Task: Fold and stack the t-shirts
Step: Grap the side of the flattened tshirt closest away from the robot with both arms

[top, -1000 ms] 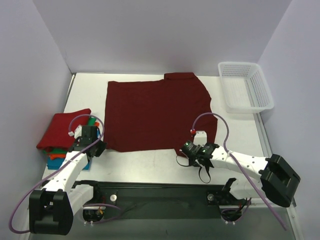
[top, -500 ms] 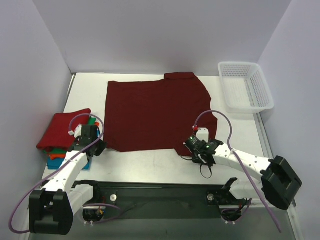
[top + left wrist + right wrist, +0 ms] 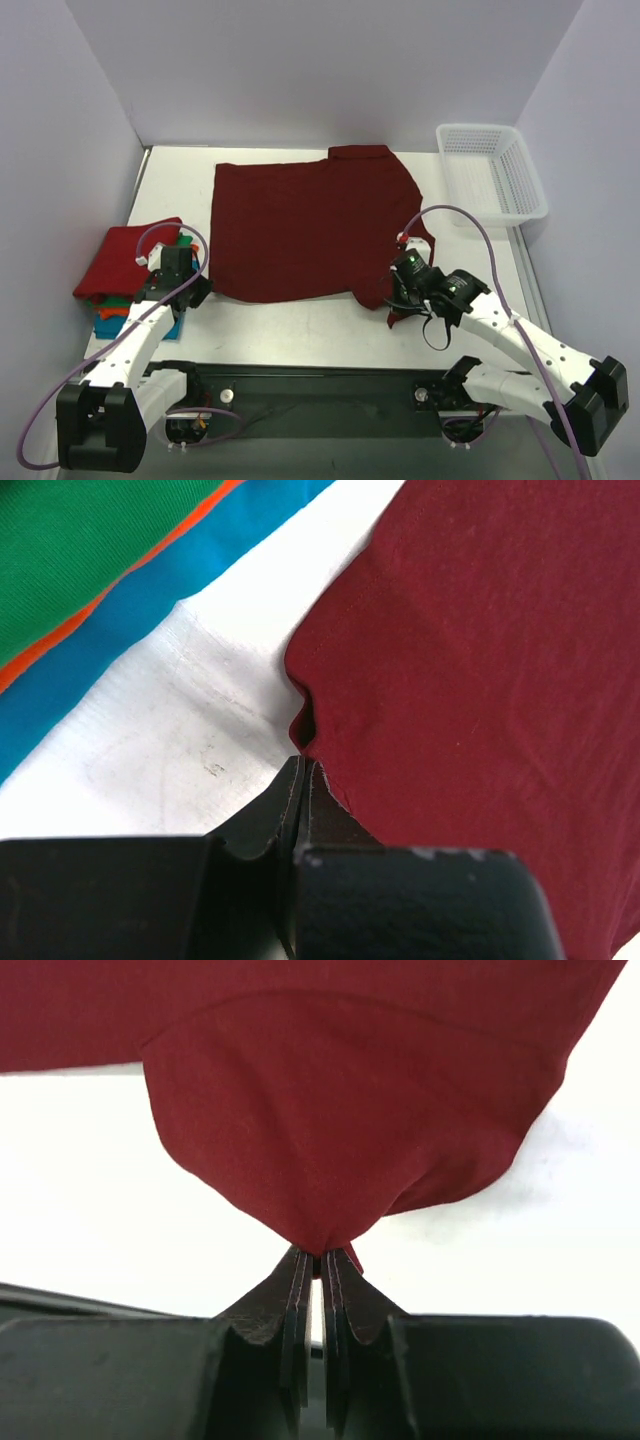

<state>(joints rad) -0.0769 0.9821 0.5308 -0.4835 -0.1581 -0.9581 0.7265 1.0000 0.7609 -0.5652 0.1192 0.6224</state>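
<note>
A dark maroon t-shirt lies spread flat across the middle of the table. My left gripper is shut at its near-left corner; in the left wrist view the hem puckers right at the closed tips. My right gripper is shut on the near-right corner. There the cloth gathers to a point in the jaws and rises off the table. A stack of folded t-shirts sits at the left, red on top, with green, orange and blue beneath.
A white mesh basket stands at the back right corner. Bare white table runs between the shirt's near edge and the arm bases. Grey walls close in the left, back and right sides.
The right gripper moved right and away from the near edge to the shirt's near-right corner, shut on it and raised it. The left arm has not moved.
</note>
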